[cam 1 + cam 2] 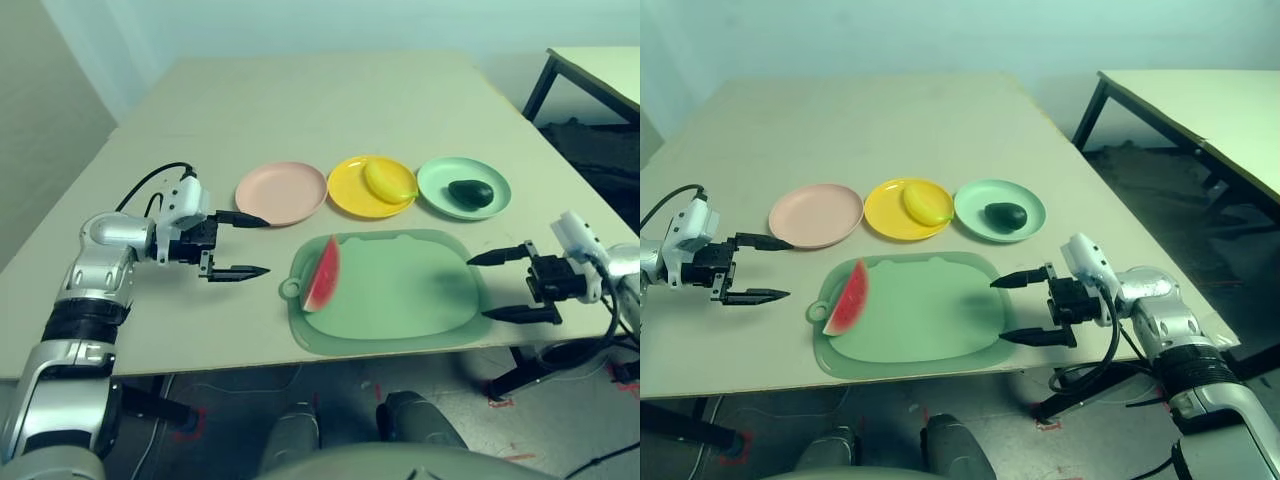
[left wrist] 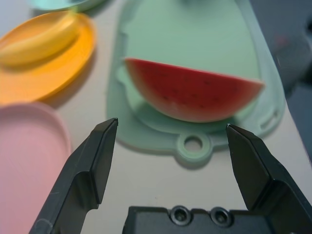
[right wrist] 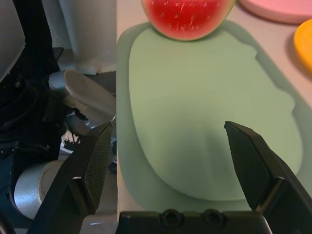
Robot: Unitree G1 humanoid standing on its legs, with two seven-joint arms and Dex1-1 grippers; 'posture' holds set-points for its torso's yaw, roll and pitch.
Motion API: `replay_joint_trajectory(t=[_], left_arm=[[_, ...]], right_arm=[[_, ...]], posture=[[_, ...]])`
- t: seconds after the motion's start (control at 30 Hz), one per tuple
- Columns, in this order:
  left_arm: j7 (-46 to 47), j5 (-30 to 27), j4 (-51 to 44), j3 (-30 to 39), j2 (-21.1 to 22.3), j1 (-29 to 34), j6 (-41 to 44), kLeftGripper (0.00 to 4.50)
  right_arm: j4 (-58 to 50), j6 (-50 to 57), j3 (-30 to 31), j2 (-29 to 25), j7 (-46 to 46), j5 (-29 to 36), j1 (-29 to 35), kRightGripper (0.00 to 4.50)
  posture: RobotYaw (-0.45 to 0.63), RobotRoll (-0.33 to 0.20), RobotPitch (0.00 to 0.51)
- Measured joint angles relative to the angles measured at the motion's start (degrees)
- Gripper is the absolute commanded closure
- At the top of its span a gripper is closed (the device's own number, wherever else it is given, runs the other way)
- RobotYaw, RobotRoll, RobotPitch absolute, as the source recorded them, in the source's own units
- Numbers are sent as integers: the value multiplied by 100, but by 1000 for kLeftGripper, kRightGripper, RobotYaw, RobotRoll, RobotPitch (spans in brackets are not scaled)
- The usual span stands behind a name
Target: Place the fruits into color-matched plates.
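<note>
On the table (image 1: 330,110), 3 plates were arranged in a row: pink (image 1: 281,194), yellow (image 1: 345,190), mint green (image 1: 432,188). The banana (image 1: 388,180) was seated on the yellow plate, the avocado (image 1: 470,193) on the mint green. The watermelon wedge (image 1: 323,275) was positioned on the green mat (image 1: 400,290), at its ring-tab end. Both grippers — left (image 1: 267,246) and right (image 1: 475,287) — were spread wide, with 0 items grasped.

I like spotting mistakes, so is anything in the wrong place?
Yes, the watermelon looks odd: it lies on the green mat, while the pink plate that suits its red is empty.
</note>
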Motion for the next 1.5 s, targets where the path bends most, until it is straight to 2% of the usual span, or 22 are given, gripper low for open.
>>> replay_joint_trajectory(t=[0.23, 0.5, 0.67, 0.8, 0.9, 1.07, 1.3, 1.5], left_arm=[[0, -18, 556, -1422, -31, -1284, -1771, 0], [0, -287, 1479, -2612, -288, -2190, -2776, 0], [0, -425, 1827, -3138, -402, -2358, -3187, 0], [0, -581, 1864, -3326, -557, -2389, -3324, 0], [0, -774, 1828, -3401, -622, -2418, -3334, 0], [0, -1023, 1574, -3666, -690, -2461, -3355, 0], [0, -1001, 1617, -4283, -841, -2490, -3582, 0], [-1, -970, 1832, -4466, -897, -2496, -3629, 0]], right_arm=[[-139, -44, 357, 3, 1, 399, -112, 10], [-346, 287, 122, 56, 1, 657, 81, 10], [-249, 549, -514, 314, 1, 719, 129, 10], [-65, 700, -1195, 610, -1, 690, 234, 10], [-70, 772, -1474, 667, -1, 591, 425, 10], [-136, 871, -1678, 797, 0, 409, 597, 10], [-296, 1020, -1866, 947, 0, 205, 641, 10], [-473, 1124, -1938, 948, 0, 108, 736, 10]], posture=[[-147, 0, 24], [-186, 0, 20], [-204, 0, 15], [-218, 0, 14], [-222, 0, 12], [-228, 0, 9], [-240, 0, 12], [-247, 0, 12]])
